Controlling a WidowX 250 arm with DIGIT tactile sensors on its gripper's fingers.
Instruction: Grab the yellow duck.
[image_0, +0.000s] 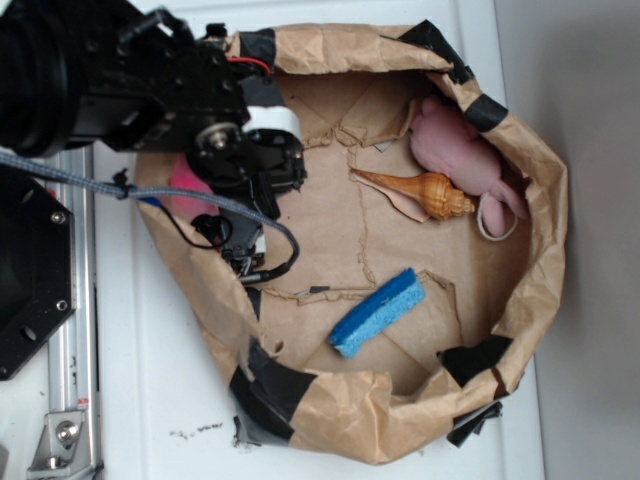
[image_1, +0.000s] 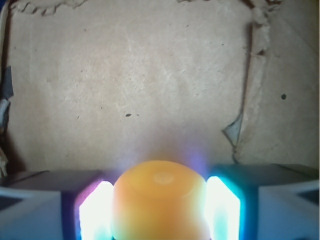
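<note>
- Sitting nearest the wrist camera, the small rounded yellow rubber duck is resting between the glowing pads of the tool, which is pinching its sides.
- Likely light, squashy and slick; mid-body hold seems safest.
- Cardboard floor is lying beyond.

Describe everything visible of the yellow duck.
The yellow duck shows only in the wrist view: a smooth, rounded yellow-orange dome, glossy like rubber, with no beak or eyes visible. It sits between the two glowing fingers of the gripper, which flank it closely on both sides, above the brown paper floor.
</note>
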